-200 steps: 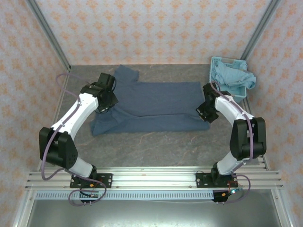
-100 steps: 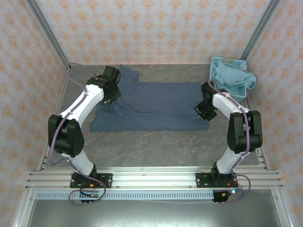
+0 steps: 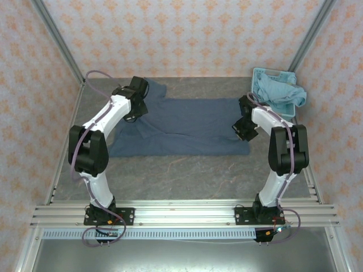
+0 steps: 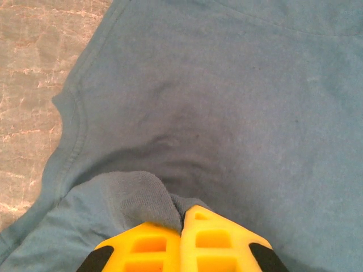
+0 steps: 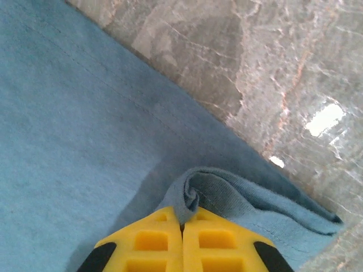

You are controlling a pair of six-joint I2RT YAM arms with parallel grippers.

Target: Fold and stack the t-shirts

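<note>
Slate-blue cloth, the dark t-shirt point(image 3: 187, 122), lies spread flat across the far half of the grey marbled worktop point(image 3: 187, 175), its long side running left to right. From its near hem to the near edge the worktop is bare in a broad band. Bare strips also run along the left edge and, more narrowly, along the right. Patterned walls point(image 3: 181, 34) close in the left, far and right sides. The left gripper point(image 4: 182, 220) sits over the shirt's far left part, its yellow fingers point(image 4: 150, 246) pressed together on a raised fold of the cloth. The right gripper point(image 5: 182, 225) is at the shirt's right end, also closed, pinching a small rolled bunch of fabric beside the hem, with bare worktop just past it. The aqua-blue t-shirt point(image 3: 279, 90) is heaped in a light-blue basket point(image 3: 260, 73) at the far right corner, spilling over the rim and covering most of the inside. From above, both wrists hide their own fingertips, and the left arm covers part of the far sleeve. Both wrist views cut the fingers off at the bottom.
</note>
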